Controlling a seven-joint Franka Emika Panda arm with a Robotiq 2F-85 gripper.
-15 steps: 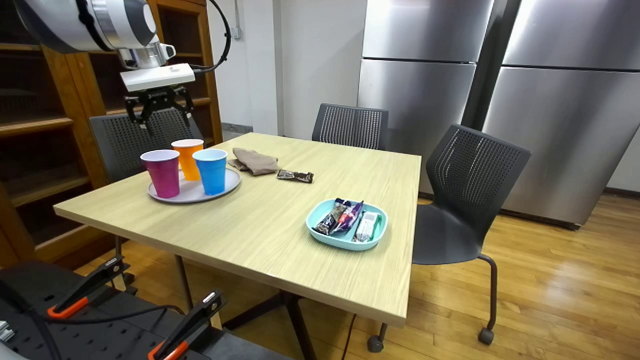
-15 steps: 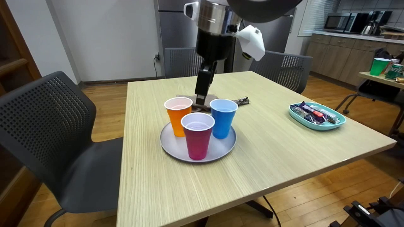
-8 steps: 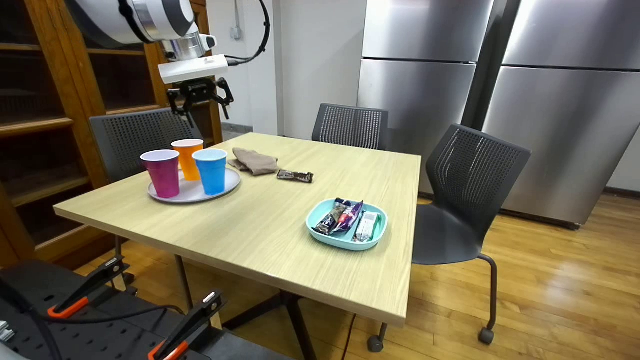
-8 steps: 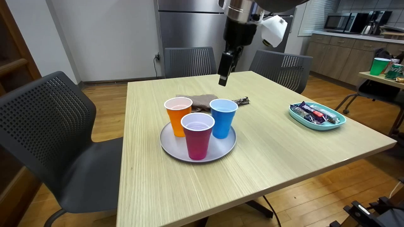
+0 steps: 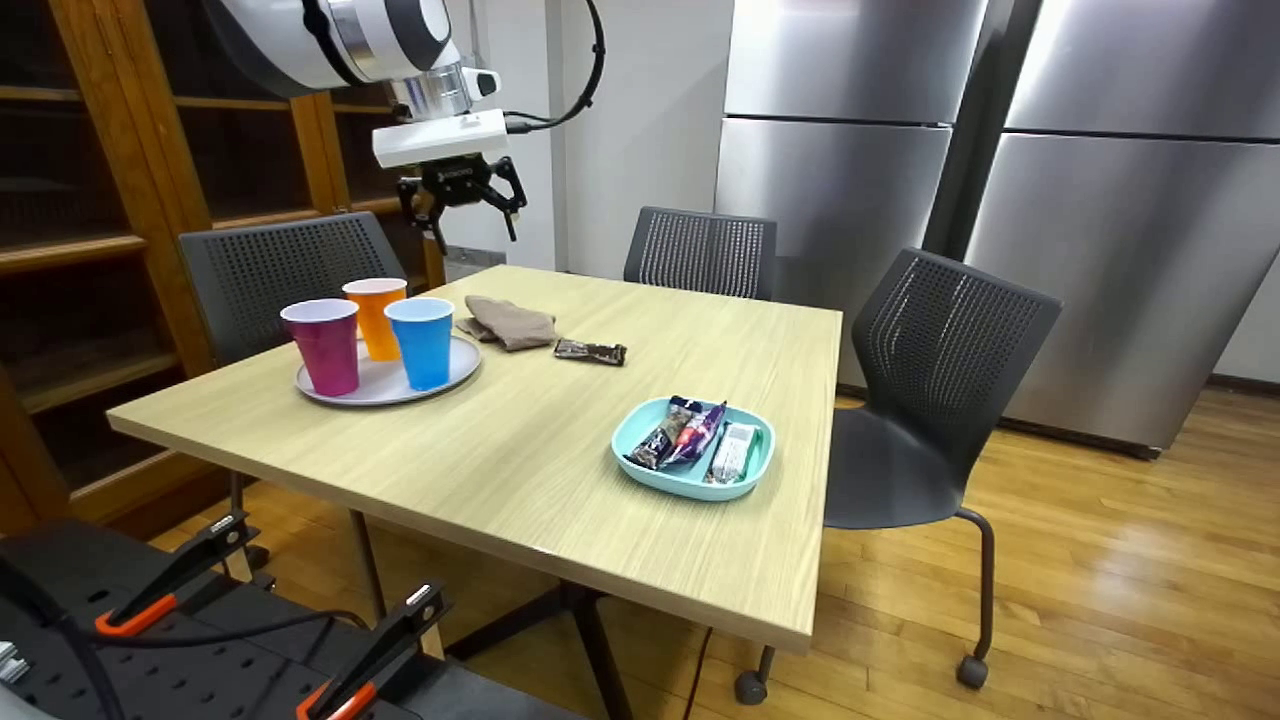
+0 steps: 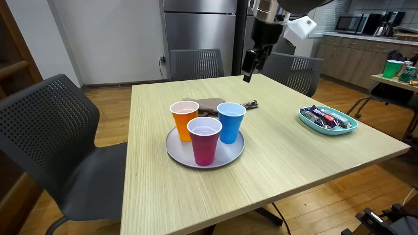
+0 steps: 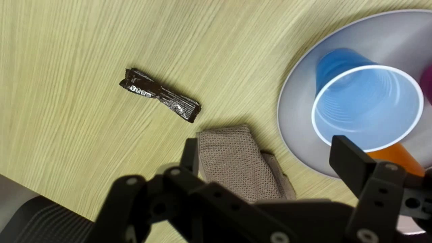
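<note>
My gripper (image 5: 478, 238) hangs above the table, open, with nothing between its fingertips. A brown folded cloth (image 7: 233, 158) lies below it, seen between the fingers in the wrist view. Beside the cloth is a dark-wrapped candy bar (image 7: 162, 96), which also lies on the table (image 5: 560, 450). A grey plate (image 7: 292, 111) carries three upright cups: blue (image 7: 368, 104), orange (image 6: 184, 125) and magenta (image 6: 204, 143). One finger (image 7: 349, 162) overlaps the blue cup's rim in the wrist view, though the exterior views show the gripper well above the cups, touching none.
A turquoise tray (image 5: 640, 478) with several wrapped bars, one purple (image 5: 697, 435), stands near a table corner. Dark chairs (image 5: 930, 400) surround the table. Clamps (image 5: 375, 650) sit on the black stand at the front. Steel fridges (image 5: 840, 180) rise behind.
The arm has swung away from over the cups toward the cloth and candy bar side, rising slightly. The gripper has stayed open. Cups, plate, cloth, bar and tray have not moved.
</note>
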